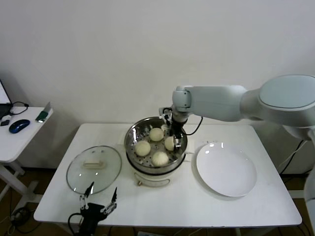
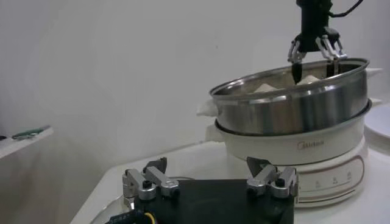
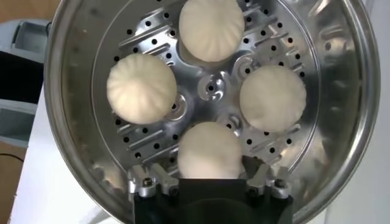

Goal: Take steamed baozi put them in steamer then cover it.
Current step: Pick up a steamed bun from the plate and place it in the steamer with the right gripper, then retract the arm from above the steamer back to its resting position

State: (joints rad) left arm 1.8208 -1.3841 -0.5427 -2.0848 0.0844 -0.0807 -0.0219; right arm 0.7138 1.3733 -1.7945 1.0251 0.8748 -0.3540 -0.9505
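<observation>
Inside steamer (image 1: 135, 133) | four baozi (image 3: 210, 152) | right tool (image 1: 174, 139) seemingly open, fingertips hidden

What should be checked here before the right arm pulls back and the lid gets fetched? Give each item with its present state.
1. All four steamed baozi on the perforated tray of the steamer: ok.
2. Right gripper open around the nearest bun, fingers either side of it: ok; whether the pads touch it: cannot tell.
3. Right gripper out of the pot: not ok, its fingers reach below the rim.
4. Cover lying flat on the table, handle up, on the robot's left of the steamer: ok.
5. Left gripper open, at the cover's near edge: ok.
6. Plate bare: ok.
</observation>
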